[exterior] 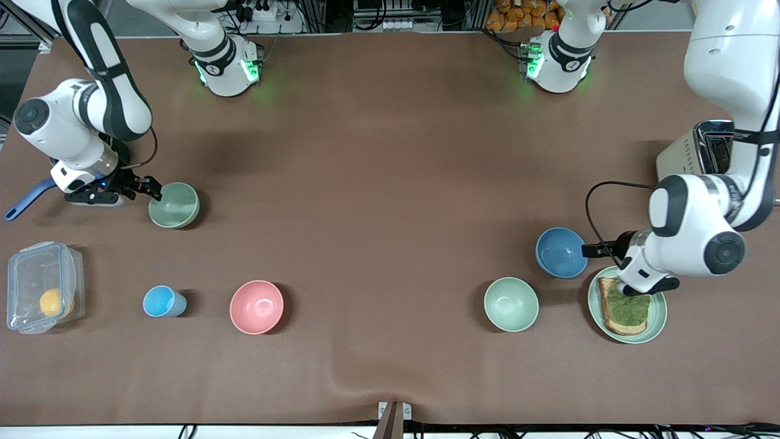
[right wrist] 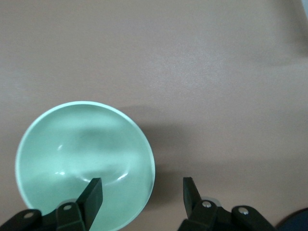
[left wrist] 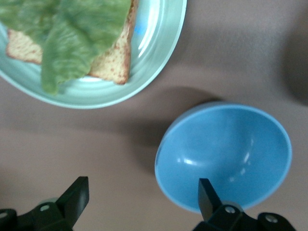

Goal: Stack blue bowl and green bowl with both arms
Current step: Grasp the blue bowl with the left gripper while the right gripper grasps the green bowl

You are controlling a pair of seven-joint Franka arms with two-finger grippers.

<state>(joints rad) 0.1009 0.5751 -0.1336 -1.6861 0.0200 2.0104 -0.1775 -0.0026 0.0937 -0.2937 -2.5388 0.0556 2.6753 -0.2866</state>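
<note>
The green bowl (exterior: 174, 205) stands upright toward the right arm's end of the table. My right gripper (exterior: 152, 188) is at its rim. In the right wrist view the gripper (right wrist: 142, 195) straddles the rim of the green bowl (right wrist: 72, 149), one finger inside and one outside, with gaps showing. The blue bowl (exterior: 561, 252) sits toward the left arm's end. My left gripper (exterior: 588, 250) is at the edge of that bowl. In the left wrist view the gripper (left wrist: 142, 195) is wide open, one finger over the blue bowl (left wrist: 226, 154) and one over bare table.
A green plate (exterior: 658, 314) with toast and lettuce lies beside the blue bowl, under the left wrist. A paler mint bowl (exterior: 510, 303), a pink bowl (exterior: 256, 306), a light-blue cup (exterior: 163, 301) and a clear lidded box (exterior: 42, 296) stand nearer the front camera. A toaster (exterior: 707, 152) stands by the left arm.
</note>
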